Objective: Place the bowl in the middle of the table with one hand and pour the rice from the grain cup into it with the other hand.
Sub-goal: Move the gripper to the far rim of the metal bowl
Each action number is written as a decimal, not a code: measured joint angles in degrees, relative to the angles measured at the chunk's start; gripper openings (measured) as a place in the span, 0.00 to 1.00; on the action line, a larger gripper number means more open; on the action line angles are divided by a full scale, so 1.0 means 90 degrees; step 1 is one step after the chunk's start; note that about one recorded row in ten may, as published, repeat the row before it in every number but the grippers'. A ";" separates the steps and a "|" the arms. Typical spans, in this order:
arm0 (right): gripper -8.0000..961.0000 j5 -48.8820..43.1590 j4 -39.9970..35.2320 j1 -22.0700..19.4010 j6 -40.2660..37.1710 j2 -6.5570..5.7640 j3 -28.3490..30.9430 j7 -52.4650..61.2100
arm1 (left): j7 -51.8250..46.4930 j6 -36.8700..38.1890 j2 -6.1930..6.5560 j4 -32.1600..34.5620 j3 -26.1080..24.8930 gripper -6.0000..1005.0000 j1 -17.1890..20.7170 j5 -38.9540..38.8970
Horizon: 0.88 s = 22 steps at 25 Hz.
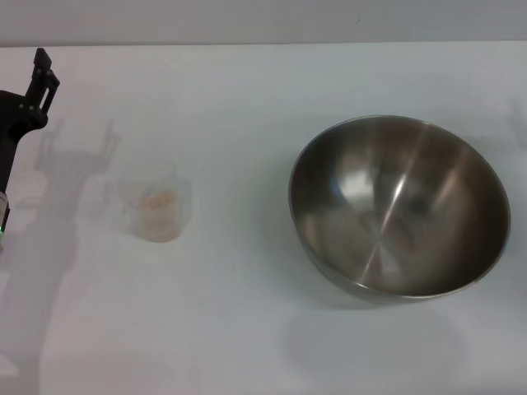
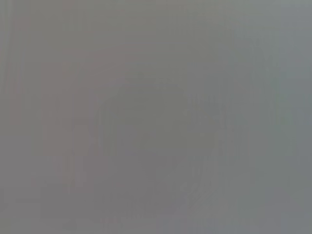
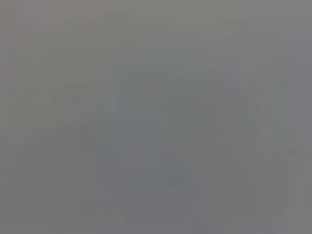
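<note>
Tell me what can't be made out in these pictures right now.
- Left gripper: head view, cut off by the left edge; open or shut is unclear.
- Right gripper: in no view.
- Both wrist views: plain grey, nothing recognisable.
- Rice in the grain cup: head view, too small to judge how much.
- Bowl: the near outer wall is hidden by its own rim.

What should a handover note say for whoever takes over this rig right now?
Left claw: at the table's far left edge, holding nothing; whether it is open or shut cannot be told.
Right claw: not in view.
Grain cup: upright on the table, left of centre, rice inside.
Bowl: right of centre, empty, untouched by either arm.
Both wrist views show nothing usable.
Done: nothing yet.
Left: move the bowl to the middle with one hand, then pour the rice in with the other.
</note>
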 joint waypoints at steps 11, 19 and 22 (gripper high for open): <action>0.72 -0.3722 -0.2375 -0.0888 0.0544 -0.0896 0.0479 0.2991 | 0.0029 -0.0004 0.0006 0.0022 0.0014 0.78 -0.0038 0.0000; 0.72 -1.0081 -0.4569 -0.0959 0.0464 -0.0689 0.3423 0.7250 | 0.0027 -0.0003 0.0006 0.0022 0.0011 0.78 -0.0058 0.0002; 0.72 -1.1080 -0.5176 -0.0957 0.0380 -0.0572 0.3787 0.7981 | 0.0030 -0.0003 0.0006 0.0022 0.0011 0.78 -0.0065 0.0001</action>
